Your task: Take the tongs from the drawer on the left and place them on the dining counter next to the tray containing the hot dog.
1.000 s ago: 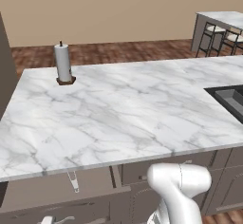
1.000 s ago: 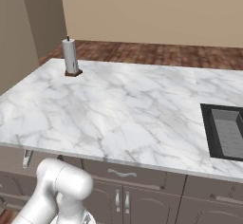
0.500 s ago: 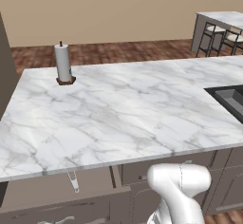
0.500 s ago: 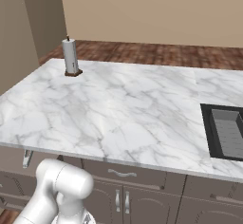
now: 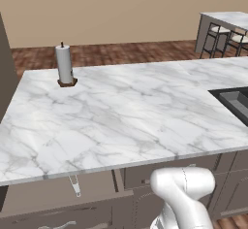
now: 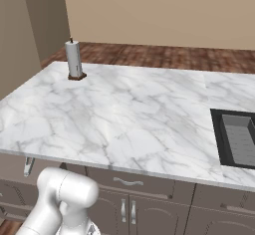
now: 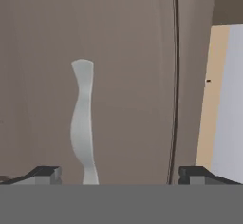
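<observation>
The end effector (image 7: 116, 174) has just sprung wide, its fingertips (image 7: 45, 174) far apart and gripping nothing, letting go of the curved silver handle (image 7: 83, 128) right in front of it. The drawer (image 5: 68, 206) at the table's (image 5: 121, 121) near-left edge now juts out from under it. The tongs are visible in it; reaching inside looks like the next job. The dining counter (image 5: 227, 19) waits far right.
</observation>
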